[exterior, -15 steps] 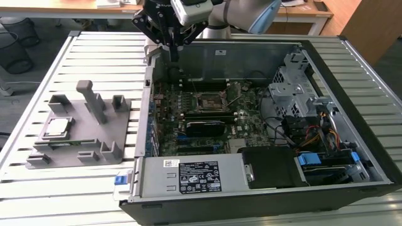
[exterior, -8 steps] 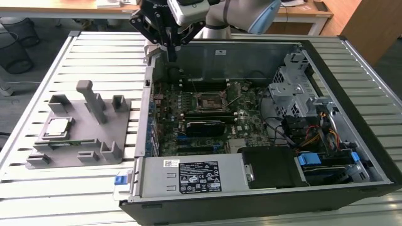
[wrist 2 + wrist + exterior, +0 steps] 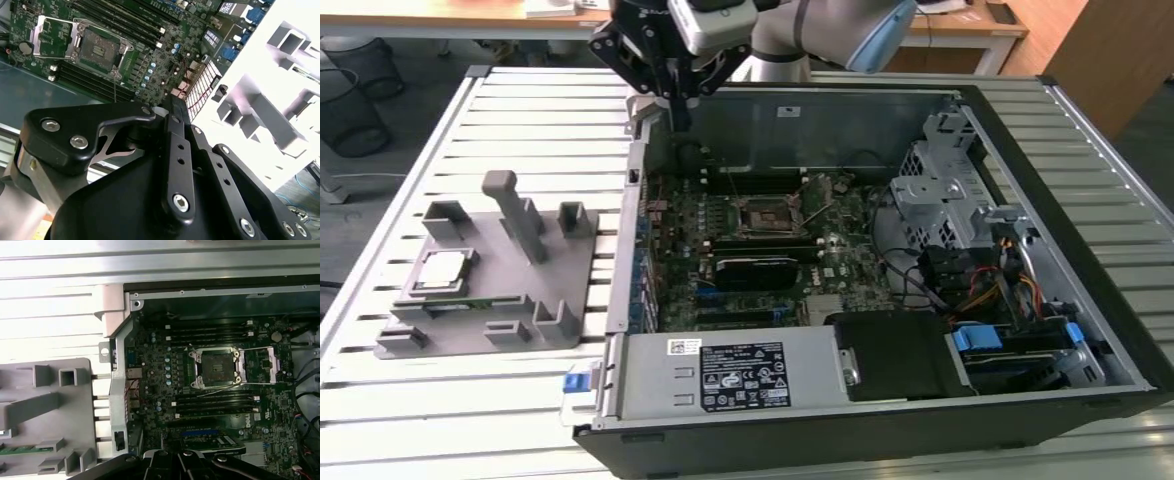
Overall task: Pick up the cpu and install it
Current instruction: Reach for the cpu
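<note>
Exterior view: the gripper (image 3: 678, 110) hangs over the back edge of the open computer case (image 3: 854, 440), and I cannot tell how far open it is or whether it grips anything. The cpu (image 3: 443, 270) lies flat on the grey fixture (image 3: 514, 295) outside the case, well apart from the gripper. The case's side wall stands between it and the motherboard socket (image 3: 765, 215), whose cover plate is swung open.

Cpu (image 3: 444, 268): smooth silver-grey metal top, faint sheen. Fixture (image 3: 520, 225): grey matt plastic. Table (image 3: 534, 110): pale ribbed metal. Motherboard (image 3: 680, 215): green, matt.
</note>
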`<action>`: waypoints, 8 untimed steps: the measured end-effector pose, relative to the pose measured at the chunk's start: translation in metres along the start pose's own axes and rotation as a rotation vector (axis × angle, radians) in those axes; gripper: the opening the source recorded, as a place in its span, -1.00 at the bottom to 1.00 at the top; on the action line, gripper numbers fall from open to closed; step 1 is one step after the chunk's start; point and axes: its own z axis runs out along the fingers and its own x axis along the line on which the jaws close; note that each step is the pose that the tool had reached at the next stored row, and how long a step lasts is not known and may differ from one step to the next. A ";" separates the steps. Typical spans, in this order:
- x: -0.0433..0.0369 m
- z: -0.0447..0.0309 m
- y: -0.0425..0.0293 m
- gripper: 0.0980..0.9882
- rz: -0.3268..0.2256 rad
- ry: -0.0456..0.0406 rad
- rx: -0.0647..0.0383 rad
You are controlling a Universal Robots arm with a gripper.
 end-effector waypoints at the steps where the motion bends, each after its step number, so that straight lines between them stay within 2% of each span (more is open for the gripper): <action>1: 0.0005 0.0001 0.0000 -0.98 0.000 0.0000 0.000; 8: 0.0049 0.0003 -0.0004 -0.98 0.000 0.0000 0.000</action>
